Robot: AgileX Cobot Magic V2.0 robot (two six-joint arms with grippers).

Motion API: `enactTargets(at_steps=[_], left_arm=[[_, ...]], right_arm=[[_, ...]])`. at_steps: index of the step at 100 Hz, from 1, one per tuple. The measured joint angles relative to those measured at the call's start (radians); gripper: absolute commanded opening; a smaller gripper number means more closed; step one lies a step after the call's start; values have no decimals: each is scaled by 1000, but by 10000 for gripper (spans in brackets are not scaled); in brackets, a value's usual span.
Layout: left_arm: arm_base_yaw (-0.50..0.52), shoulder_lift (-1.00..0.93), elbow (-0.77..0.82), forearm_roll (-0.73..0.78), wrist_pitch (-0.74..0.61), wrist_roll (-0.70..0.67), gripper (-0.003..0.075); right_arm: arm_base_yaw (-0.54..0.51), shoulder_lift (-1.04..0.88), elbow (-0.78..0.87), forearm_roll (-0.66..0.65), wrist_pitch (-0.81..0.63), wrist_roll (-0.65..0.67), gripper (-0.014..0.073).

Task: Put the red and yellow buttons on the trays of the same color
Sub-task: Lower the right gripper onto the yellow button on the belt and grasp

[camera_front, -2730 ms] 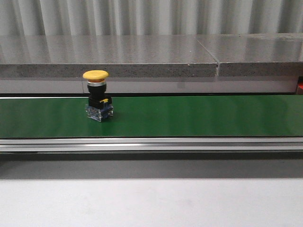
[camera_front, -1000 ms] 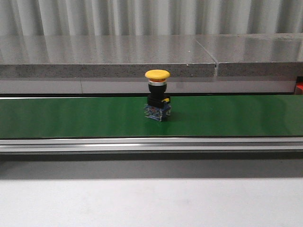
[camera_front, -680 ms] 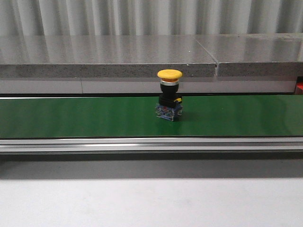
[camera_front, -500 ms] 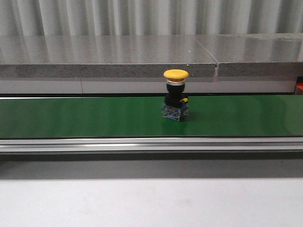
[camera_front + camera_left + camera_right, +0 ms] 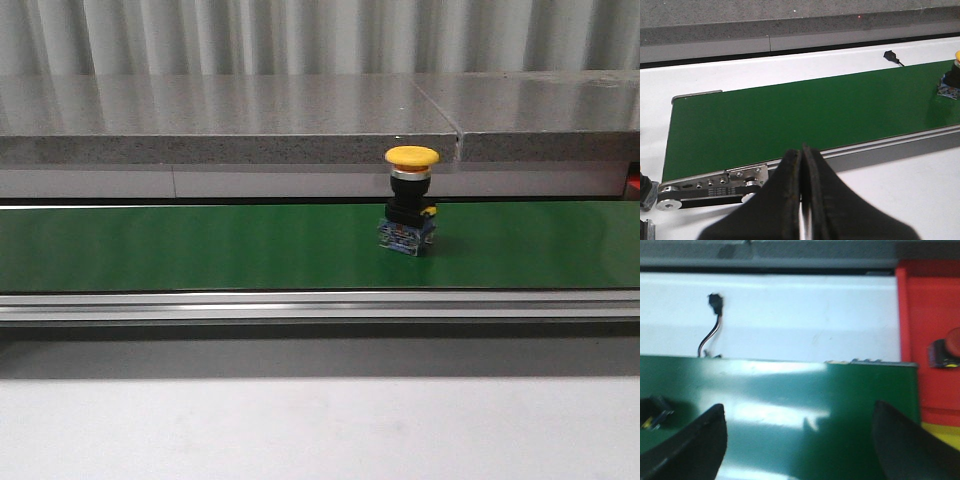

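While the yellow mushroom button stands right of frame centre, keep your spread right gripper above the belt; the left gripper is clenched empty.

We are looking at what seems to be an industrial test bench or automation lab. A green conveyor belt with an aluminium side rail is running across a white tabletop, its roller and bolted bracket showing at one end. A grey speckled stone ledge and corrugated metal wall are standing behind it, and a loose sensor cable is lying beside the belt.
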Motion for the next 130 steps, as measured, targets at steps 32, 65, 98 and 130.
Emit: enactTargets(at_steps=[32,65,98,130], left_arm=[[0,0,0,0,0,0,-20],[0,0,0,0,0,0,-20],[0,0,0,0,0,0,-20],[0,0,0,0,0,0,-20]], right_arm=[[213,23,-2,10,66,0,594],[397,197,-68,10,133,-56,594],[419,378,-143,-38,153,-265,592],[419,439,-145,-106,138,-275,167]])
